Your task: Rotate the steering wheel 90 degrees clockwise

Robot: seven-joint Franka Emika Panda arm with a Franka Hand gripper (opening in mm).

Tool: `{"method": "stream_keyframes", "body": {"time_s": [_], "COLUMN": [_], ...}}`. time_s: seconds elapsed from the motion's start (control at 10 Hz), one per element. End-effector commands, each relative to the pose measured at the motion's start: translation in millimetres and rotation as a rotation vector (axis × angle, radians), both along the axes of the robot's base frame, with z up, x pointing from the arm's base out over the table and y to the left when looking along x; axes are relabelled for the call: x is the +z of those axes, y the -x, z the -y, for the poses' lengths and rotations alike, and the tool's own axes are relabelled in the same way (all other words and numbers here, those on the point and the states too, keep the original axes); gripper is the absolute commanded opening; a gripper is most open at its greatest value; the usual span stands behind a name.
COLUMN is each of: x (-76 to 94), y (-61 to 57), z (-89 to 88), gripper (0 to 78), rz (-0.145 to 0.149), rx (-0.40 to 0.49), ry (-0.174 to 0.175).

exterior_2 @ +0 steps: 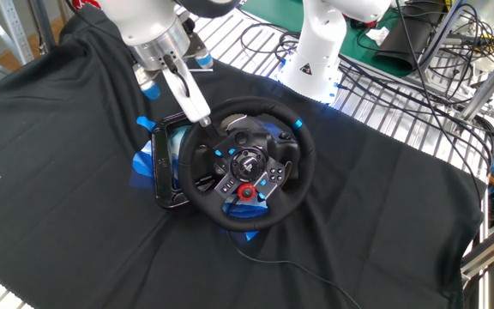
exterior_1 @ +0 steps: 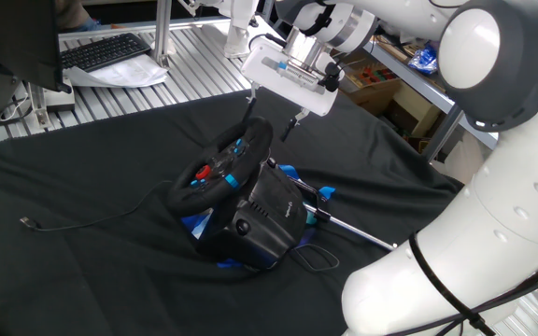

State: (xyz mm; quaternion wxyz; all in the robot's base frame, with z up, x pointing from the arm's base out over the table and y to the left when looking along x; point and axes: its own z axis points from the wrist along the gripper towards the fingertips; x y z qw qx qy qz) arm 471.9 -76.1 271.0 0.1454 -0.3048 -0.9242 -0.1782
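The steering wheel (exterior_2: 245, 163) stands tilted on its base at center of the black cloth (exterior_2: 384, 215), w/ red and blue hub buttons, blue rim stripe. Behind, the gripper (exterior_1: 269, 114) spreads apart, fingers straddling the upper rim, not clamped.

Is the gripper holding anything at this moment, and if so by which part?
Nothing is held. The gripper is open, one finger at the top rim of the steering wheel, the other finger behind it; neither clamps it.
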Motion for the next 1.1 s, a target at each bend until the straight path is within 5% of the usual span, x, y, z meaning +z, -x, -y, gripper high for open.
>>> {"method": "stream_keyframes", "body": {"time_s": [0.1,0.3,0.4,1.1], "x": [-1.6,-2.3,-2.5,-2.5], "y": [-1.5,-1.6,-1.8,-1.8], "z": [0.4,0.6,0.8,0.8], "gripper": [77.4,77.4,1.1,1.1], "rz": [-0.001,-0.009,-0.01,-0.01], "rx": [0.009,0.012,0.013,0.013], "ry": [-0.008,-0.011,-0.012,-0.012]}}
